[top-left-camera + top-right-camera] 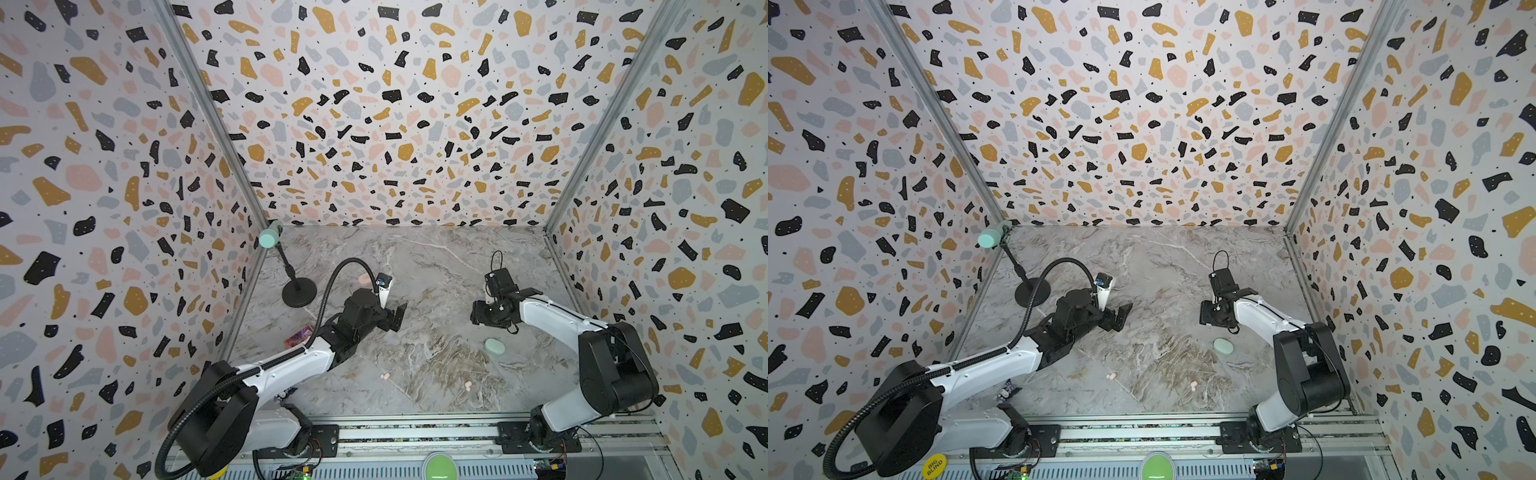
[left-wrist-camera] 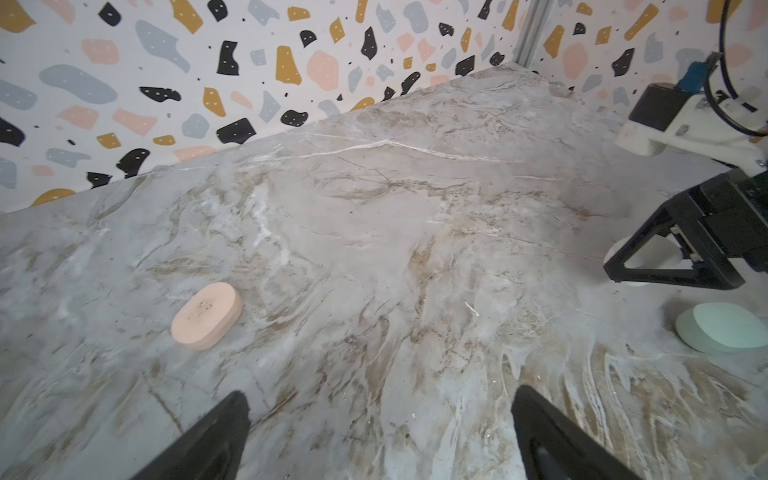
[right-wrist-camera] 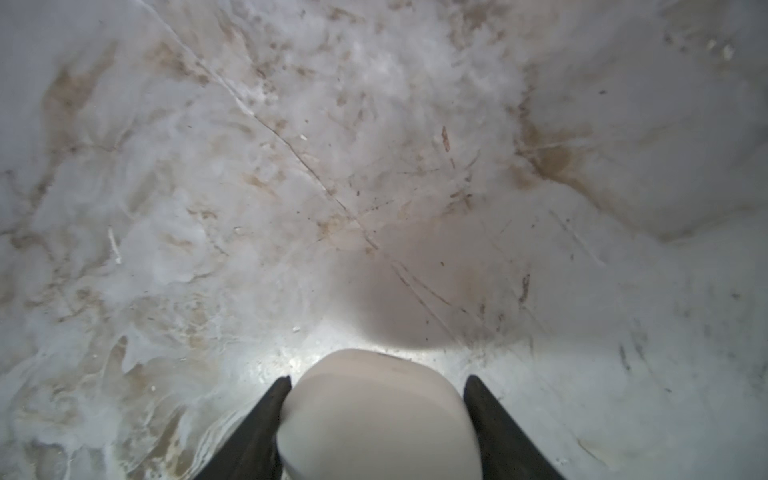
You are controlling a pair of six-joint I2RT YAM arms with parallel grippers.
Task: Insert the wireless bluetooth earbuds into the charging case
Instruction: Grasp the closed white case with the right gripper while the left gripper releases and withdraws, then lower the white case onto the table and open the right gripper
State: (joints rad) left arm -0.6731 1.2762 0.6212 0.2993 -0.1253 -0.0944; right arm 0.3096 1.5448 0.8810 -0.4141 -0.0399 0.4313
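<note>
so the left gripper (image 2: pixel 380 436) is hanging over the marble table (image 2: pixel 415 228) with its fingers (image 2: pixel 216 440) spread wide, gripping nothing at all, just bare tabletop showing between them. the right gripper (image 3: pixel 378 380) is doing the opposite: it's squeezing a white case (image 3: pixel 374 424) from both sides, and the case is throwing a shadow on the table ahead of it. can't tell from these angles whether its lid is open. now the buds, in both top views they're lying loose toward the front edge of the table: a left-side earbud (image 1: pixel 385 376) sitting in front of the left arm, and a right-side earbud (image 1: pixel 468 386) sitting nearer the right arm. they're well apart from each other and neither gripper is touching them, and they're too tiny to say more than pale and rounded. a mint case (image 1: pixel 494 346) is lying flat between the right-side earbud and the right gripper, looking closed. a pink case (image 2: pixel 206 316) is lying flat farther back, beyond the left gripper, and in the top views it's half hiding behind the left wrist. a black stand (image 1: pixel 299 292) with a mint head is standing near the back left corner
</note>
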